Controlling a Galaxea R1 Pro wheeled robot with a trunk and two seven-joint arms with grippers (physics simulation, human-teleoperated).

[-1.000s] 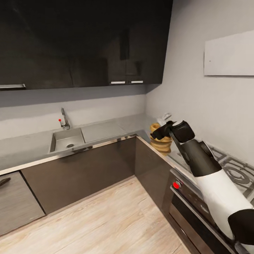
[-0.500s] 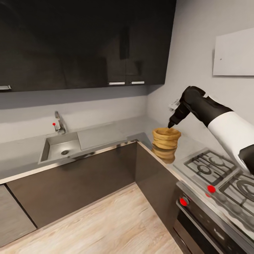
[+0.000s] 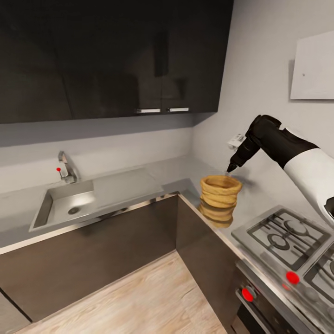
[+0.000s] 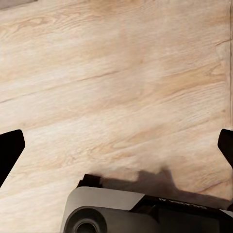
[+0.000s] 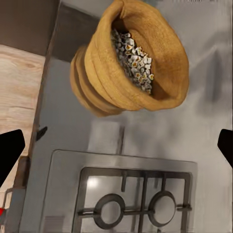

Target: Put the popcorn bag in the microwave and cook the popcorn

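We are seeing the popcorn bag (image 3: pixel 221 190) sitting beside the hob (image 3: pixel 283 234), under our wide-spread right gripper (image 3: pixel 230 169).

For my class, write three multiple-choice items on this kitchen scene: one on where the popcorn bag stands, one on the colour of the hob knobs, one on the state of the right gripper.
1. Where does the popcorn bag stand?
A. in the sink
B. on the countertop, between the corner and the hob
C. on the floor

2. What colour are the hob's knobs?
A. red
B. blue
C. white

3. What is the state of the right gripper?
A. shut on the bag
B. open, above the bag
C. resting on the hob

Answers: 
1 B, the bag sits on the grey countertop beside the gas hob. 
2 A, the front knobs show red. 
3 B, the right wrist view shows the fingertips wide apart, with the sack below them ungrasped.
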